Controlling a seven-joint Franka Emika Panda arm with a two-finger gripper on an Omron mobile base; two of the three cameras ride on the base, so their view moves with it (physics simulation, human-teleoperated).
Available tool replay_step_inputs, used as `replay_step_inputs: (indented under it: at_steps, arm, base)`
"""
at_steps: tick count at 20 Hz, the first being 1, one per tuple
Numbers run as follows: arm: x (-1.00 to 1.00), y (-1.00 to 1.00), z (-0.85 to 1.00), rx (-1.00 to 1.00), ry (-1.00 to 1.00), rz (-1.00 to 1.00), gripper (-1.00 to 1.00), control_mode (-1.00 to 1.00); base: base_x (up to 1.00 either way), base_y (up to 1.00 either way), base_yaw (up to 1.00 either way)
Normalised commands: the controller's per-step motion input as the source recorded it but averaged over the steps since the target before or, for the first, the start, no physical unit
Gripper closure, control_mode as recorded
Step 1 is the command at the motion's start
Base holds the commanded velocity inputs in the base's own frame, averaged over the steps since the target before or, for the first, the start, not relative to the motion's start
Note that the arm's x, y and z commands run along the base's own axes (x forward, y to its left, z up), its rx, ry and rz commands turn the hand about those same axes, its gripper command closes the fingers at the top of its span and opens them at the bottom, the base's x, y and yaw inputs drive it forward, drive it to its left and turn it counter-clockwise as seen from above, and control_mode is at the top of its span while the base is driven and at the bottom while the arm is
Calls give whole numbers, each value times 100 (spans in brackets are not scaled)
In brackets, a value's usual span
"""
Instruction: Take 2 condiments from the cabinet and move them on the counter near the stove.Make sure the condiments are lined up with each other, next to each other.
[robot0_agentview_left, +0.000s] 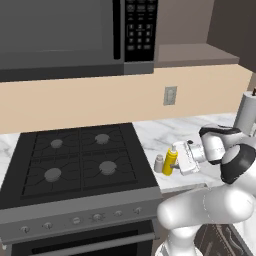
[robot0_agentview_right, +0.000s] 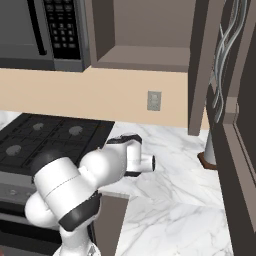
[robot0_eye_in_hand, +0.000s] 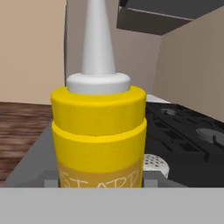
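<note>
You see the gripper (robot0_agentview_left: 176, 159) closed around the yellow squeeze bottle (robot0_agentview_left: 170, 161). The bottle stands upright on the counter (robot0_agentview_left: 165, 132), just right of the stove (robot0_agentview_left: 80, 162). The small grey shaker (robot0_agentview_left: 158, 163) stands close beside it, between the bottle and the stove.

A beige backsplash wall (robot0_agentview_left: 100, 102) runs behind the cooking area, with a pale outlet plate (robot0_agentview_left: 170, 95) set in it. A black microwave (robot0_agentview_left: 75, 35) with a keypad hangs above. Far right, a tall dark brown panel (robot0_agentview_right: 200, 65) stands. Wood-plank floor (robot0_eye_in_hand: 22, 127) shows in the hand view.
</note>
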Motion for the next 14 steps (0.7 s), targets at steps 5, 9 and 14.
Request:
replay_step_inputs:
  at_steps: [5, 9, 14]
  arm:
    - [1, 0, -10, 0, 0, 0, 100, -100]
    - [0, 0, -2, 0, 0, 0, 100, -100]
    - [0, 0, 0, 0, 0, 0, 100, -100]
  base:
    - [0, 0, 0]
    - [0, 0, 0]
    - [0, 0, 0]
